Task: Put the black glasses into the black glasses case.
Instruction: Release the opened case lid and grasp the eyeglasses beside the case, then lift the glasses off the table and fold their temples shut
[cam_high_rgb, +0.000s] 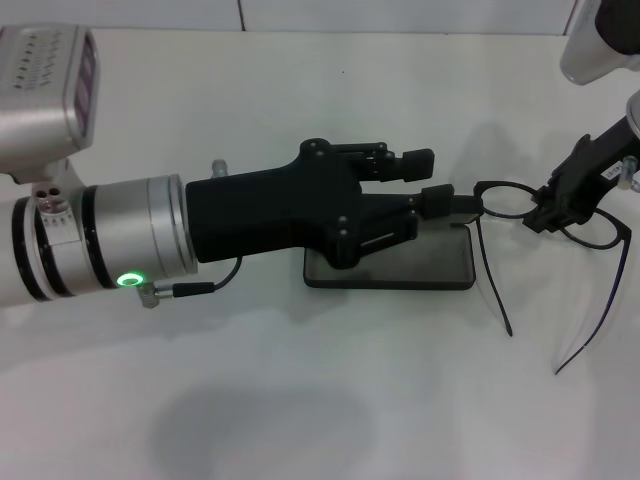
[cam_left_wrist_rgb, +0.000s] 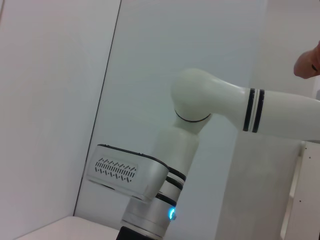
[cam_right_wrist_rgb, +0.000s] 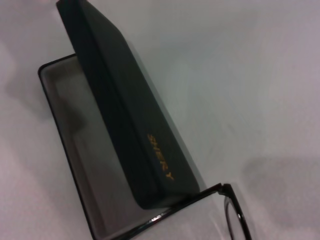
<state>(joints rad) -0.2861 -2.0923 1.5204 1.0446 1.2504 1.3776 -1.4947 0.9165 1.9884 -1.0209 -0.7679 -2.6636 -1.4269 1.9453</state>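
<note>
Left claw (cam_high_rgb: 425, 180): reaches in from the robot's left over the black glasses case (cam_high_rgb: 430, 265); its fingers are spread, the lower one well above the raised lid, so it is released rather than grasping.
Right claw (cam_high_rgb: 555, 205): on the robot's right, closing on the frame of the black glasses (cam_high_rgb: 600, 235).
Black glasses: at the right end of the case, outside it, temple arms unfolded and trailing toward the near edge of the white counter (cam_high_rgb: 300, 400).
Black glasses case: open on the counter, grey lining exposed.
Head view only: both claws and the full spectacles.
Right wrist view only: orange lettering on the lid, which stands up on edge; one frame corner just beside the case's end.
Left wrist view: shows only the robot's arm (cam_left_wrist_rgb: 210, 105), a wall and a person's hand at the edge.
</note>
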